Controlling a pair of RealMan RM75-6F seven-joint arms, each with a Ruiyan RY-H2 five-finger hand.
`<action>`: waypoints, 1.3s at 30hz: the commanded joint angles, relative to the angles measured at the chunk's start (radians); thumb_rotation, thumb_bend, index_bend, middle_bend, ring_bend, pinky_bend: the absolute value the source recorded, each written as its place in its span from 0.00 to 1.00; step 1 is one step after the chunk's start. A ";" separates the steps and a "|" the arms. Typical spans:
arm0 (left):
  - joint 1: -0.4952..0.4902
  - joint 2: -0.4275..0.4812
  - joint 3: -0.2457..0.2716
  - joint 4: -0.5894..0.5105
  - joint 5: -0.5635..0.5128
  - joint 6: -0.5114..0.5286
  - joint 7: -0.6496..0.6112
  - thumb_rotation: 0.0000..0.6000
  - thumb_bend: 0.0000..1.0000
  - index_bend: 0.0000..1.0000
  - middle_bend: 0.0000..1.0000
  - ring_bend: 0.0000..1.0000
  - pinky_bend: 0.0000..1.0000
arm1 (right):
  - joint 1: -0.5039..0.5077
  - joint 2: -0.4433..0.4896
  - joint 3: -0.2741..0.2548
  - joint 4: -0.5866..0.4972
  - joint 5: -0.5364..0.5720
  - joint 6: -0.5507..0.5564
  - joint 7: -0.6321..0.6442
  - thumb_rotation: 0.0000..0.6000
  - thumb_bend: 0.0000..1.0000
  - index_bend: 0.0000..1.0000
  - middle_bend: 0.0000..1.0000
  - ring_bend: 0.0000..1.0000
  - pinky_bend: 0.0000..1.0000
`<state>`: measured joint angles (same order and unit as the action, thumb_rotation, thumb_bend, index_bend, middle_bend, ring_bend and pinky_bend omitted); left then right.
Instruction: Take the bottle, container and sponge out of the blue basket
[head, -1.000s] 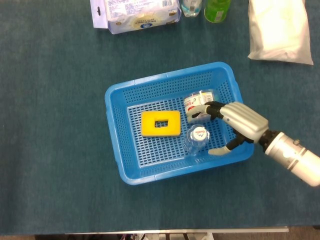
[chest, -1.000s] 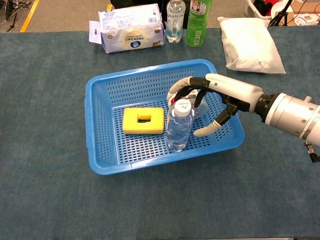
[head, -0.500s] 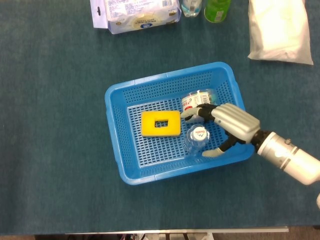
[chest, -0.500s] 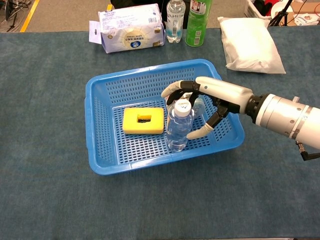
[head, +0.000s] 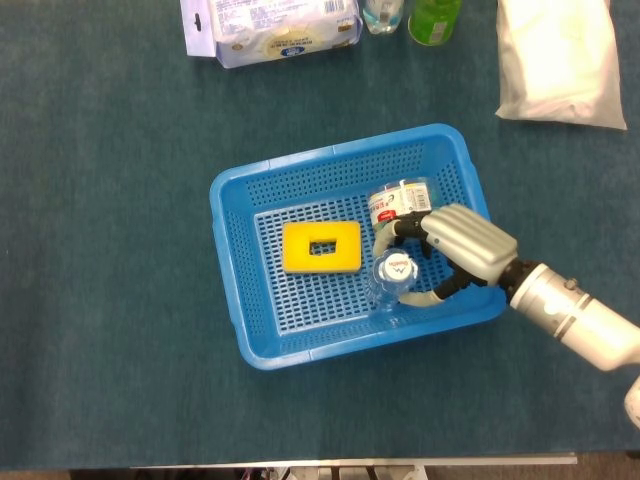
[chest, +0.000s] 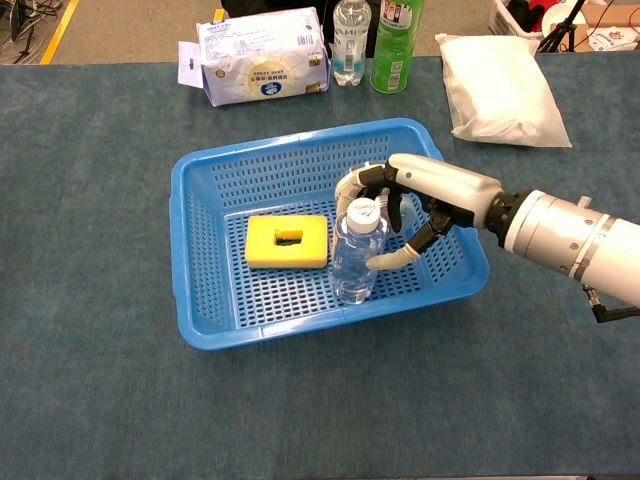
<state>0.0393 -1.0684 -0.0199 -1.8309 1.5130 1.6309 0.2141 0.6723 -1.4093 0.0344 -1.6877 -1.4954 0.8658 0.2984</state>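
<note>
I see the clear water bottle (chest: 357, 255) standing upright in the blue basket (chest: 205, 300), and my right hand (chest: 415, 205) has closed in on it since a second ago: the fingers now curl round its body, below the neck, with the thumb (chest: 392, 259) against the near side, where before they hung open beside it. I judge the grip nearly made, though I cannot tell if it is firm, and the bottle is not yet lifted. Just behind the hand lies the small round container (head: 398, 200), partly hidden by the fingers. To the left of the bottle, the yellow sponge (chest: 288, 242) lies flat on the basket floor. All three remain inside. My left hand is out of sight.
</note>
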 joint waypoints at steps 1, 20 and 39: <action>0.002 0.001 0.000 0.000 0.001 0.002 -0.003 1.00 0.39 0.37 0.29 0.17 0.17 | 0.002 -0.006 0.000 0.001 0.008 -0.002 -0.007 1.00 0.26 0.48 0.43 0.40 0.56; 0.004 0.008 -0.007 0.001 0.002 -0.001 -0.014 1.00 0.39 0.37 0.29 0.17 0.17 | 0.006 0.053 0.006 -0.071 -0.019 0.026 0.021 1.00 0.36 0.61 0.50 0.50 0.64; -0.023 0.006 -0.031 -0.007 -0.015 -0.030 -0.009 1.00 0.39 0.37 0.29 0.17 0.17 | -0.032 0.489 0.061 -0.255 -0.065 0.136 0.290 1.00 0.35 0.61 0.51 0.51 0.64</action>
<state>0.0169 -1.0621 -0.0500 -1.8375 1.4992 1.6024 0.2051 0.6578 -0.9684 0.0857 -1.9476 -1.5665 0.9787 0.5517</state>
